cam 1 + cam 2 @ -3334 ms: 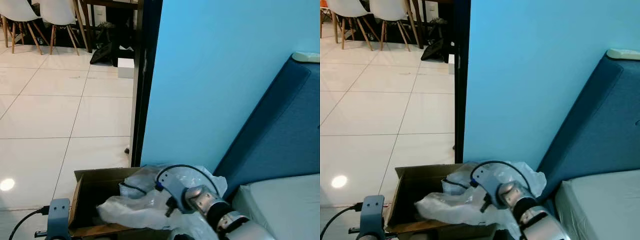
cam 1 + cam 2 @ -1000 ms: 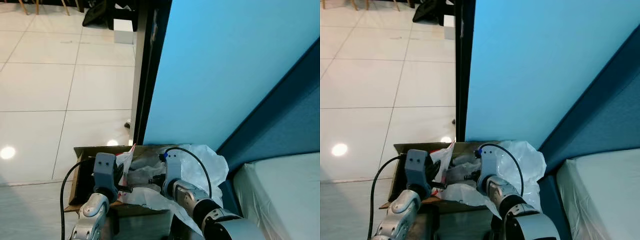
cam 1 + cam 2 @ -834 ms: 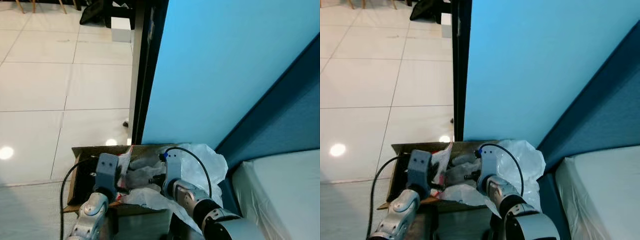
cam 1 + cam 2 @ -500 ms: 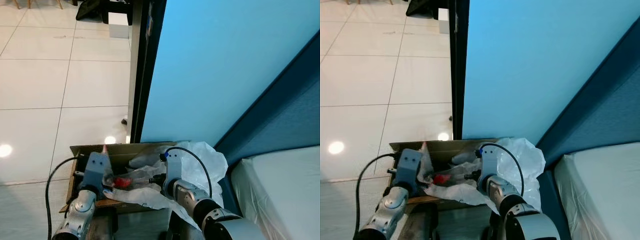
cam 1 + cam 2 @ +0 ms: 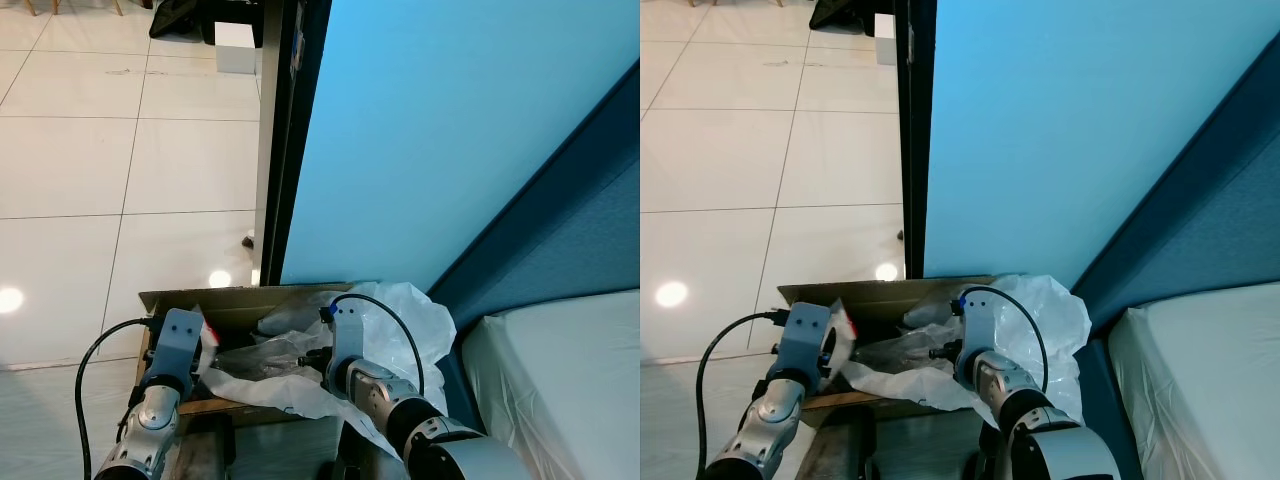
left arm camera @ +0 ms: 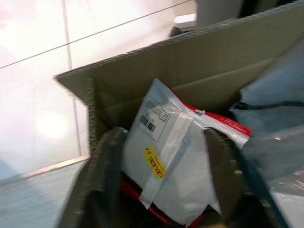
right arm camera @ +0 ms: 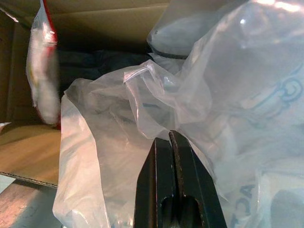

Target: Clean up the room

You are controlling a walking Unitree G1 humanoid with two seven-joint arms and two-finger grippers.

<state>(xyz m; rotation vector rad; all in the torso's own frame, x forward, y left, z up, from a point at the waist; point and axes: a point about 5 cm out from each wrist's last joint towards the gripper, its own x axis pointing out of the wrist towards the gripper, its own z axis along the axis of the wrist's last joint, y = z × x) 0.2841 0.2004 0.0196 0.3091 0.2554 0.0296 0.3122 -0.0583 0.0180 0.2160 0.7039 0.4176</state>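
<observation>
An open cardboard box (image 5: 240, 299) stands on the floor against the blue wall. Over its left end my left gripper (image 6: 166, 137) is open around a white and red packet (image 6: 175, 161), one finger on each side of it. The packet (image 7: 42, 80) is upright inside the box. A crumpled clear plastic bag (image 5: 400, 320) lies over the box's right half and spills out to the right. My right gripper (image 7: 170, 136) is shut on a fold of this bag (image 7: 142, 109) at the box's near edge.
A dark door frame (image 5: 275, 150) rises just behind the box, beside the blue wall (image 5: 450, 150). A blue headboard (image 5: 580, 240) and a mattress (image 5: 560, 380) lie to the right. White floor tiles (image 5: 100, 180) stretch left, with a small white box (image 5: 235, 45) far back.
My left arm came up with the packet and carried it from the box's middle to its left end. The right gripper has kept its hold on the bag. The camera tilted down.
</observation>
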